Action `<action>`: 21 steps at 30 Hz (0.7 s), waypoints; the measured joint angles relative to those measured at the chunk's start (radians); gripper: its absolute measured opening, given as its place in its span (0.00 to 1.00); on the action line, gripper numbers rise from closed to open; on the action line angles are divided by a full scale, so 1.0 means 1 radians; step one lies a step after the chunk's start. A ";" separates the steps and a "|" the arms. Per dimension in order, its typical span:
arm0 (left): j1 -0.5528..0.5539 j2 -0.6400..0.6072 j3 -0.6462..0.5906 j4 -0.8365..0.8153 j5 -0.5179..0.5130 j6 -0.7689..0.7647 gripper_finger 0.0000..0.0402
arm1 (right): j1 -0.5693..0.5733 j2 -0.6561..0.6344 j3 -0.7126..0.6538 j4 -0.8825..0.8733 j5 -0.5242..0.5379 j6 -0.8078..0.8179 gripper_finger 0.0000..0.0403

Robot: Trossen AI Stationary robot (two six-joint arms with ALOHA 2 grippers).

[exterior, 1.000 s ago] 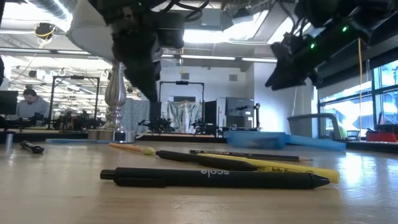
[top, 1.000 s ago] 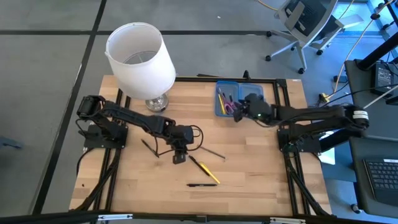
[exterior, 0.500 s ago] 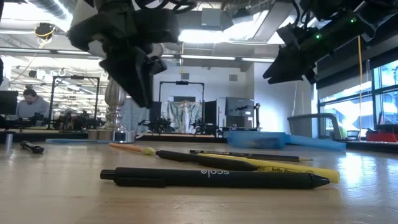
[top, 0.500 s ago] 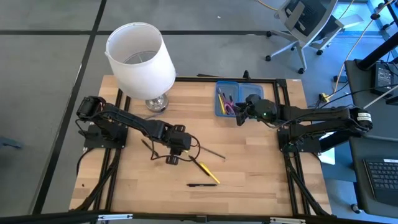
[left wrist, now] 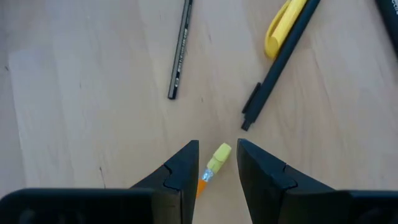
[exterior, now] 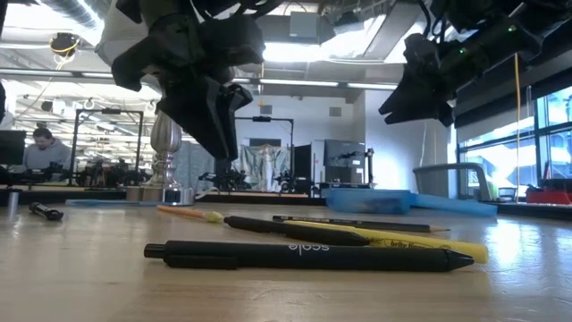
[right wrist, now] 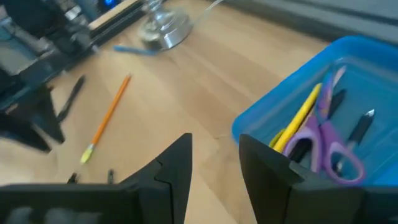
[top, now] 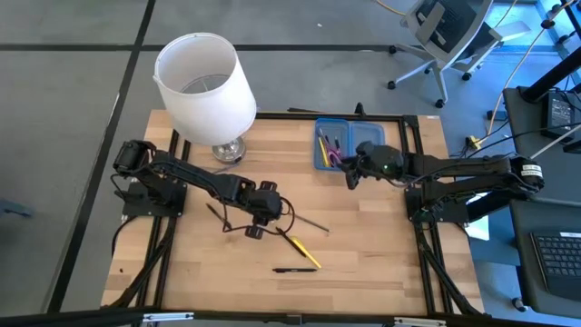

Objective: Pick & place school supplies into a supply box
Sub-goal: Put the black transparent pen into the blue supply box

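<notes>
Pencil (left wrist: 213,163), orange with a yellow eraser end, lies flat on the wooden table (top: 363,245) between the spread fingers of the left end effector (left wrist: 216,163), mid-table. Thin, light, stiff and smooth, it would likely roll; a pinch across mid-shaft looks safest. Just right lie a black pen, a yellow highlighter (top: 303,252) and a slim dark pencil (left wrist: 180,50). Far right, the translucent blue box (top: 320,153) already holds purple scissors (right wrist: 328,144); the right end effector (right wrist: 215,163) hovers beside it, fingers apart, empty.
</notes>
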 joint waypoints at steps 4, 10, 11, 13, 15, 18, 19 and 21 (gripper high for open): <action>0.000 0.000 0.000 0.000 -0.001 0.000 0.25 | -0.001 0.000 0.000 -0.020 0.003 0.003 0.34; -0.021 0.000 0.000 -0.122 0.099 -0.001 0.25 | 0.000 0.000 0.000 -0.027 0.000 0.003 0.34; -0.028 0.000 0.000 -0.168 0.113 -0.002 0.25 | 0.000 0.000 0.000 -0.031 0.000 0.003 0.34; -0.045 0.000 0.000 -0.281 0.121 -0.021 0.25 | 0.000 0.000 0.000 -0.040 -0.001 0.004 0.34; -0.060 0.000 0.000 -0.388 0.122 -0.052 0.25 | 0.000 0.000 0.000 -0.043 -0.001 0.002 0.34; -0.085 0.000 0.000 -0.493 0.120 -0.084 0.25 | 0.000 0.000 0.000 -0.043 -0.001 0.001 0.34; -0.092 0.000 0.000 -0.506 0.115 -0.095 0.25 | 0.000 0.000 0.000 -0.043 -0.001 0.000 0.34; -0.105 0.000 0.000 -0.516 0.105 -0.119 0.25 | 0.000 0.000 0.000 -0.043 -0.001 0.000 0.34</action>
